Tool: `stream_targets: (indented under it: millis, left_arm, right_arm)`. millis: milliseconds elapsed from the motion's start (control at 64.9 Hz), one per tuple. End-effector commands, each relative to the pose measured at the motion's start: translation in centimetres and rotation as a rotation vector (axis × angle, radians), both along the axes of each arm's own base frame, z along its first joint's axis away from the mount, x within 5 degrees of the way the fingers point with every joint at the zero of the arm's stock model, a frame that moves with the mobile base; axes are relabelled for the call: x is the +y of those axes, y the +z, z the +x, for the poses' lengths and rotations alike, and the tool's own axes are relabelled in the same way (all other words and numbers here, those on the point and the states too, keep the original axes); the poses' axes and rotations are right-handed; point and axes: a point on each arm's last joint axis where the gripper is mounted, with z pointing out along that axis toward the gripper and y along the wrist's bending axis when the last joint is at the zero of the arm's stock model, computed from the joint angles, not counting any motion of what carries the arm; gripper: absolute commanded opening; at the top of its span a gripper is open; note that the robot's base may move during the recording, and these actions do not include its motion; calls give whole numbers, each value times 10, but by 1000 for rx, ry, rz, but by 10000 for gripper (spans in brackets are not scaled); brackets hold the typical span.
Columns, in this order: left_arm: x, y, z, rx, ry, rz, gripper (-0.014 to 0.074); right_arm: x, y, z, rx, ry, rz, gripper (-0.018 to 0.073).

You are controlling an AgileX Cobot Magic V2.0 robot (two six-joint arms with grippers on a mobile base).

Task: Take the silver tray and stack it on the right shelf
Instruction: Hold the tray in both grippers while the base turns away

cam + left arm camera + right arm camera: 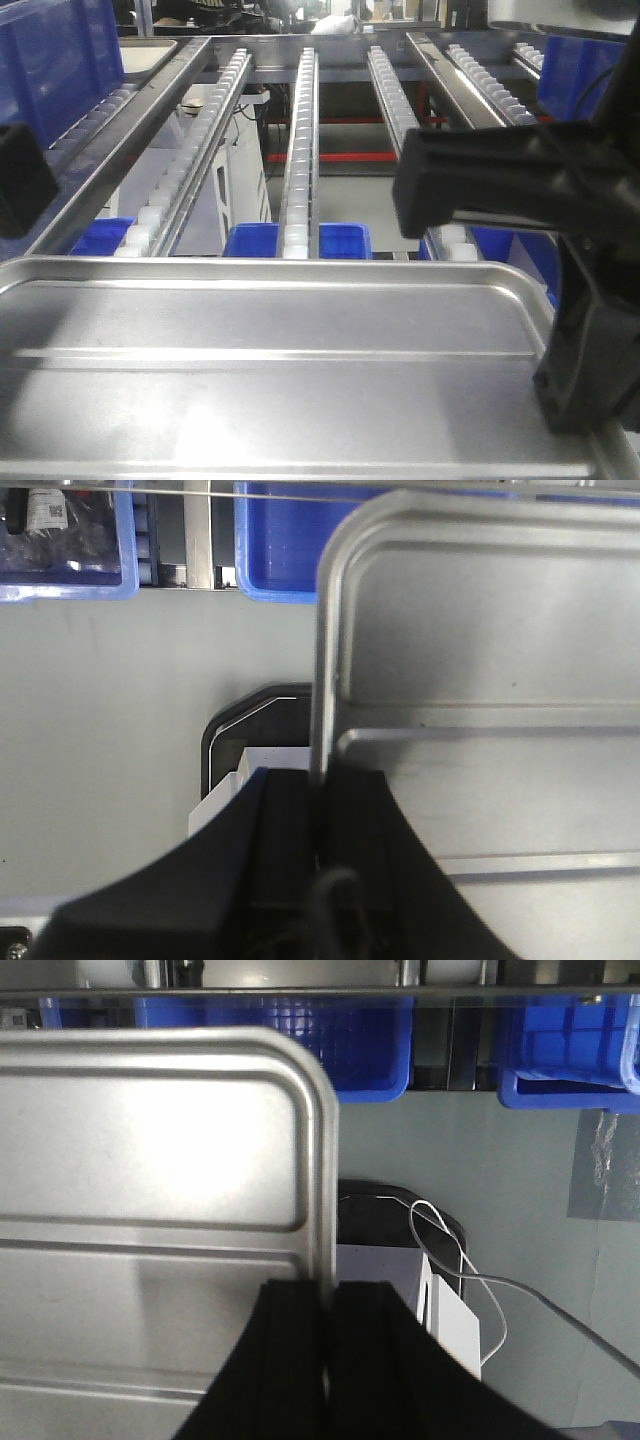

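Note:
The silver tray (280,360) fills the lower half of the front view, level and held off the floor, its far rim just short of the shelf ahead (300,130) with its long rails of white rollers. My left gripper (320,785) is shut on the tray's left rim (322,680). Only a black part of it shows at the left edge of the front view (18,180). My right gripper (328,1295) is shut on the tray's right rim (322,1160). Its black body stands over the tray's right side in the front view (585,370).
Blue bins (300,240) sit on a lower level under the rails, and also show in both wrist views (275,540) (370,1045). A blue crate (55,55) and a flat tray (145,55) lie on the left lane. A white box with a cable (450,1310) is on the floor below.

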Motion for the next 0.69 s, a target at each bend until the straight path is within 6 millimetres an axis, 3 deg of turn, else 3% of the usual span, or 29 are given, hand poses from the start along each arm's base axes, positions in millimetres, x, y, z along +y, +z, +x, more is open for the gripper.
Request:
stream_targets:
  millis: [0, 678]
  left_arm:
    - [8, 8, 0, -33, -7, 58, -99]
    - [11, 8, -1, -20, 1, 93, -99]
  right_arm:
    - [-10, 10, 2, -45, 10, -68, 57]
    - [-10, 9, 2, -44, 9, -71, 57]
